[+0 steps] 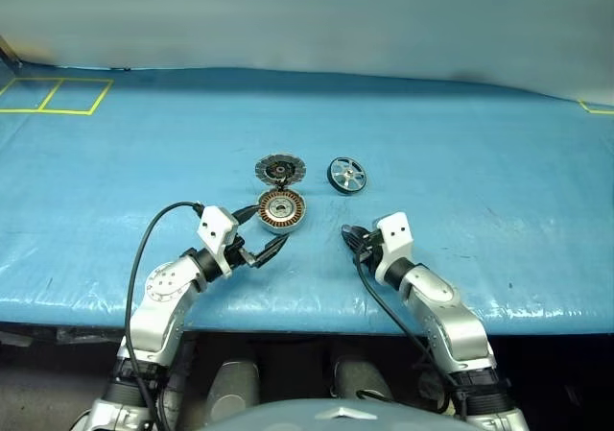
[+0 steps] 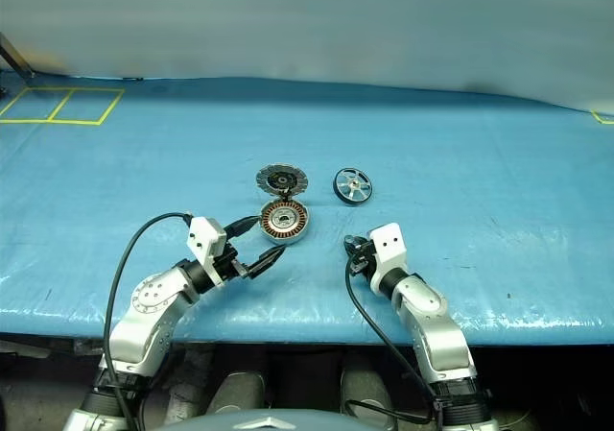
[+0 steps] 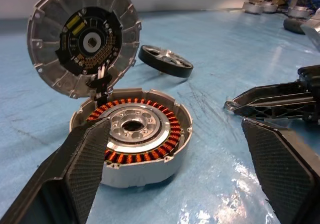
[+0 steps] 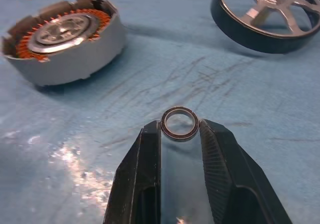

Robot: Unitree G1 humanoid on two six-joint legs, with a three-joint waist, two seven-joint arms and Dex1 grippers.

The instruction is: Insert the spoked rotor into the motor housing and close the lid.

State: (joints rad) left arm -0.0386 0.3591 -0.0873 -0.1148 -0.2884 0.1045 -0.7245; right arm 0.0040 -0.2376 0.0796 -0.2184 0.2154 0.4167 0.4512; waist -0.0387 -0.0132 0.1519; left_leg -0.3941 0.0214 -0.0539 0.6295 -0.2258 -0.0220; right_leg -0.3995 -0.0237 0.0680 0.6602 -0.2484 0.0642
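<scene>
The motor housing, a grey round case with copper windings, sits on the blue table. Its lid stands tilted up at the housing's far edge, dark inner face showing, joined to it by thin wires. The spoked rotor lies on the table to the right of the lid. My left gripper is open, with one finger close beside the housing's near rim. My right gripper is shut on a tiny metal ring, held just above the table, near the housing and the rotor.
The blue cover's front edge runs just below both arms. Yellow tape squares mark the far left corner. My right gripper's fingers also reach into the left wrist view, to the housing's right.
</scene>
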